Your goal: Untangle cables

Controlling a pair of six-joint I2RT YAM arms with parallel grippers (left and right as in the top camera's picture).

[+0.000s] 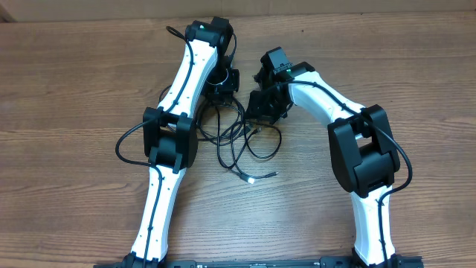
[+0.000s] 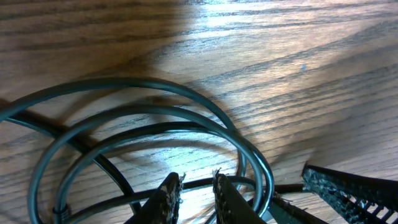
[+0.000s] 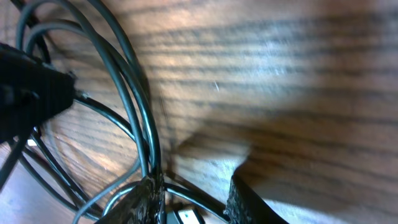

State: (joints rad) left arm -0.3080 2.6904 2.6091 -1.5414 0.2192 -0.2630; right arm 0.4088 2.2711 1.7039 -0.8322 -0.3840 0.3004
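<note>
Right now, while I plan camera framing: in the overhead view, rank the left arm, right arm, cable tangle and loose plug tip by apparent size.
1. The left arm and right arm: alike, both rising toward the camera, so unranked.
2. The cable tangle.
3. The plug tip.

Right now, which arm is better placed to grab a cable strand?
Right, probably: the right gripper stands open with cables crossing between its fingers; the left gripper is nearly closed, loops lying beyond it.
</note>
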